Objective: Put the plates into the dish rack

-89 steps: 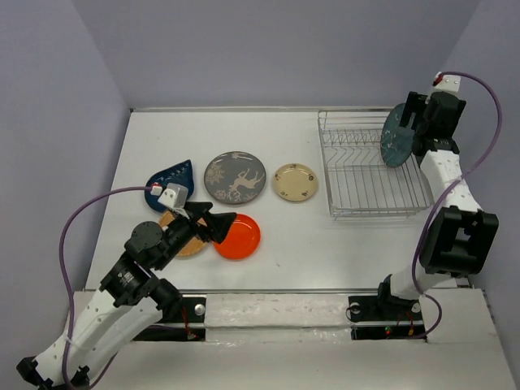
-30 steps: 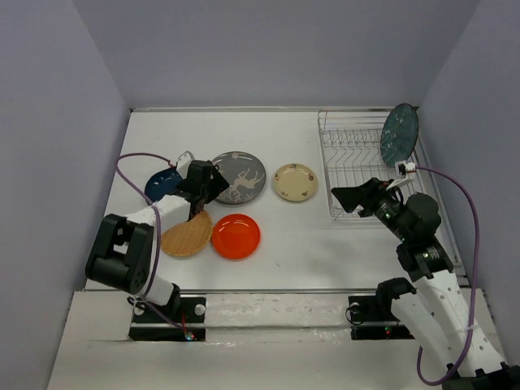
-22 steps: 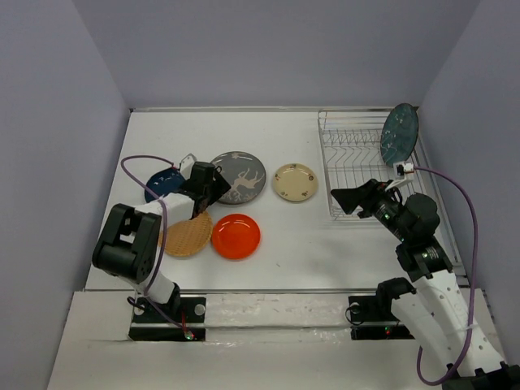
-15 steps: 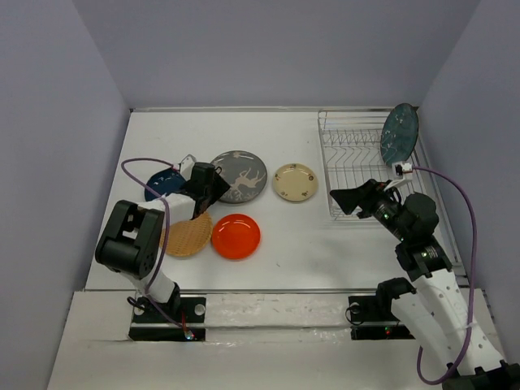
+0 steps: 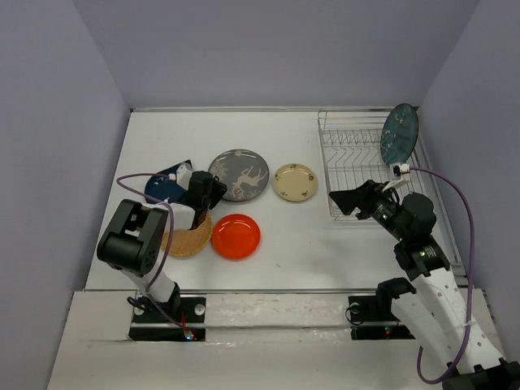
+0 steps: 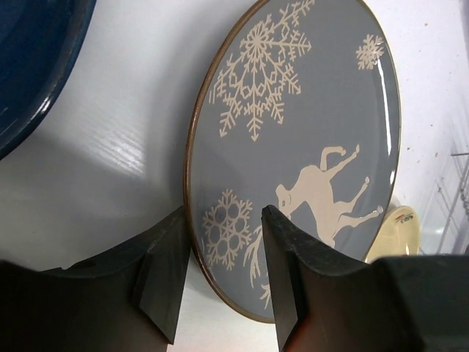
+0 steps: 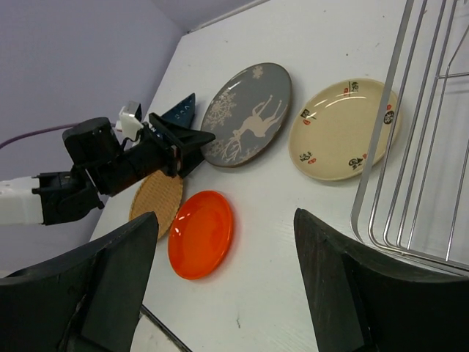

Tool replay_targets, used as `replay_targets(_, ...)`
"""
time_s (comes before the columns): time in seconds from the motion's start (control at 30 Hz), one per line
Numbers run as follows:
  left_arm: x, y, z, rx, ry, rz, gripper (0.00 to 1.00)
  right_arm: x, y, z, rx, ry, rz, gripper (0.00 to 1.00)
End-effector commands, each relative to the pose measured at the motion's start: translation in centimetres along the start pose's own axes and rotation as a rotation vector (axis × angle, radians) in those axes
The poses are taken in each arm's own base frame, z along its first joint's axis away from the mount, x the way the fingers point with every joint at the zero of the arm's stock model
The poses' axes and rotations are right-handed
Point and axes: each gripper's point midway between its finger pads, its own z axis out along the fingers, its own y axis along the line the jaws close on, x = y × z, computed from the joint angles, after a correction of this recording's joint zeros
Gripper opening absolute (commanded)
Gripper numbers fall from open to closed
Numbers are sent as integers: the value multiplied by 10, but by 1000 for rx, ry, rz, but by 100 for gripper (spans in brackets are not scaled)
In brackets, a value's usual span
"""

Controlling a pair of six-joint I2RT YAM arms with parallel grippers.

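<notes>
White table (image 5: 325,252) fills the overhead view, and the rack (image 5: 349,154) sits at the upper right. One plate is in already: the teal plate (image 5: 400,134) stands on edge at the rack's far right corner, tilted against the wires.

The other five are flat on the table, left of the rack. The deer plate (image 5: 240,174) lies just left of centre. Below it is the orange plate (image 5: 236,236), with the waffle plate (image 5: 188,242) just beside it on the left, part hidden under the left arm. The cream plate (image 5: 295,181) lies between the deer plate and the rack, apart from both. The blue leaf plate (image 5: 162,185) is at middle left, partly covered by the arm and its cable.

Now the claws. The left gripper (image 6: 226,213) is low at the deer plate's lower left edge. In its wrist view the fingers (image 6: 165,271) straddle the rim at a middling gap, one outside the rim and one just right of the lower snowflake on the plate's face. Whether they touch the plate, I cannot tell.

The right gripper (image 5: 345,199) hangs at the rack's lower left corner, in the right half of the overhead view. Its jaws are spread wide and hold nothing, and its camera looks down across the cream, deer and orange plates.
</notes>
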Motion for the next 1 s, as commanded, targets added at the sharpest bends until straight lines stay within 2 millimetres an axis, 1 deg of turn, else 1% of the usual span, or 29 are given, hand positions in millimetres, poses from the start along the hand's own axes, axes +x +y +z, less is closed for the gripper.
replay_targets(0.0, 6, 13, 9, -20, -12, -26, 53, -4, 9, 0, -39, -14, -8, 80)
replay_targets(0.03, 7, 16, 10, -28, -9, -24, 53, -4, 9, 0, -41, -14, -7, 80)
replay_targets(0.07, 7, 14, 11, -18, -15, -29, 45, -4, 10, 0, -43, -14, -8, 80)
replay_targets(0.13, 9, 19, 12, -22, -17, -30, 39, -4, 10, 0, -42, -12, -5, 80)
replay_targets(0.17, 7, 17, 12, -11, -27, -35, 31, -3, 9, 0, -38, -9, -6, 79)
replay_targets(0.2, 7, 18, 11, -8, -28, -38, 26, -4, 10, -1, -40, -10, -6, 79)
replay_targets(0.23, 6, 18, 10, 1, -38, -39, 20, -4, 10, -1, -38, -10, -10, 79)
replay_targets(0.33, 5, 18, 7, 11, -44, -45, 12, -4, 9, 1, -30, 3, -12, 79)
replay_targets(0.37, 4, 16, 7, 19, -50, -51, 6, -3, 8, 1, -29, 7, -12, 79)
replay_targets(0.43, 3, 16, 4, 30, -57, -58, 5, -4, 9, 1, -30, 11, -17, 79)
replay_targets(0.5, -1, 11, 1, 60, -72, -69, 6, -2, 8, 1, -25, 22, -14, 79)
replay_targets(0.57, -8, 2, -7, 104, -98, -77, 6, -2, 10, 1, -32, 23, -18, 79)
replay_targets(0.6, -12, 1, -11, 111, -112, -69, 6, 0, 10, 2, -38, 38, -19, 80)
replay_targets(0.63, -21, -10, -19, 148, -137, -71, 6, 1, 11, 3, -43, 47, -20, 80)
replay_targets(0.67, -26, -16, -24, 173, -156, -71, 6, 1, 13, 4, -51, 55, -21, 80)
replay_targets(0.7, -31, -23, -29, 203, -170, -65, 6, 6, 13, 7, -62, 88, -15, 81)
replay_targets(0.73, -39, -32, -41, 248, -196, -48, 6, 7, 13, 9, -69, 102, -17, 82)
replay_targets(0.77, -44, -39, -47, 278, -213, -42, 6, 9, 14, 11, -77, 117, -14, 82)
replay_targets(0.8, -46, -39, -51, 288, -222, -35, 6, 9, 18, 12, -97, 128, -13, 83)
replay_targets(0.83, -54, -48, -62, 322, -250, -31, 6, 13, 16, 16, -98, 149, -3, 84)
replay_targets(0.9, -62, -51, -71, 341, -278, -35, 5, 13, 17, 20, -115, 156, 2, 85)
replay_targets(0.93, -66, -52, -79, 357, -296, -38, 5, 17, 19, 22, -123, 173, 13, 85)
replay_targets(0.97, -68, -54, -82, 369, -302, -37, 5, 17, 17, 25, -122, 174, 16, 85)
